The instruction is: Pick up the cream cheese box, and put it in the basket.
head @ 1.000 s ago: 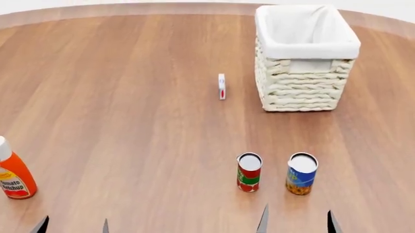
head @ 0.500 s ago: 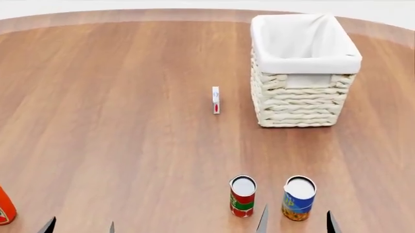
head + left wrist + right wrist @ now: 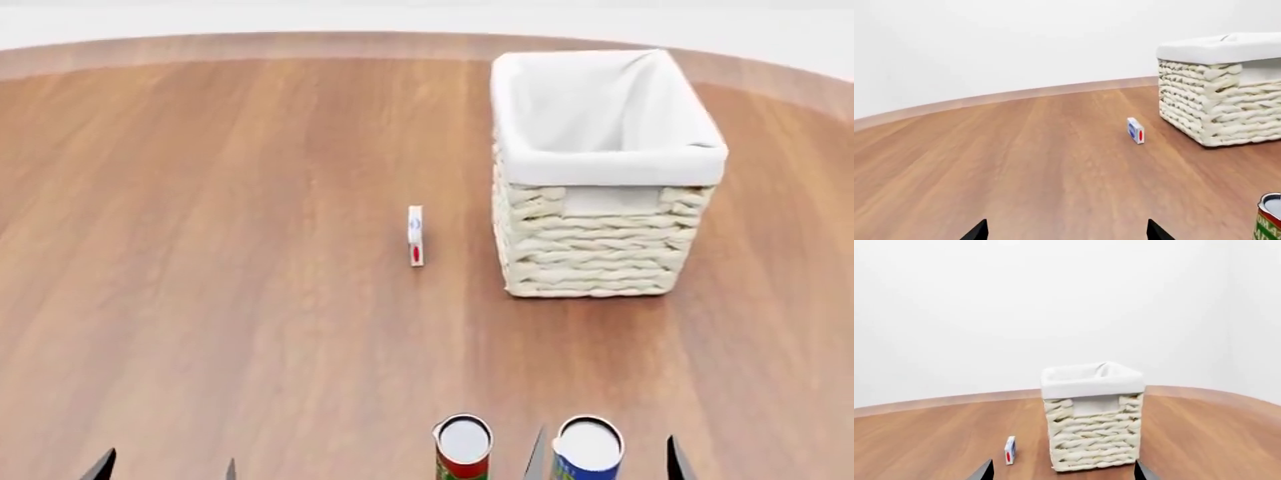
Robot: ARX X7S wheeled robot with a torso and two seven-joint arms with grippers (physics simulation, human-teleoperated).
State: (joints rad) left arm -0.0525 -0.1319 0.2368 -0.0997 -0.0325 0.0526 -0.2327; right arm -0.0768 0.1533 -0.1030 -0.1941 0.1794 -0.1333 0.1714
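White cream cheese box (image 3: 415,235) stood on edge on wooden tabletop (image 3: 214,250), just left of wicker basket (image 3: 601,180), apart from it, far from both arms. Judged light, stiff, thin; likely to tip if nudged. Best taken across the two broad faces, fingers closing from above. Left gripper (image 3: 167,468) and right gripper (image 3: 605,458) seen only as finger tips at near edge, spread apart, holding nothing. Red-green can (image 3: 462,447) and blue-yellow can (image 3: 587,448) stood near, between right gripper and box.
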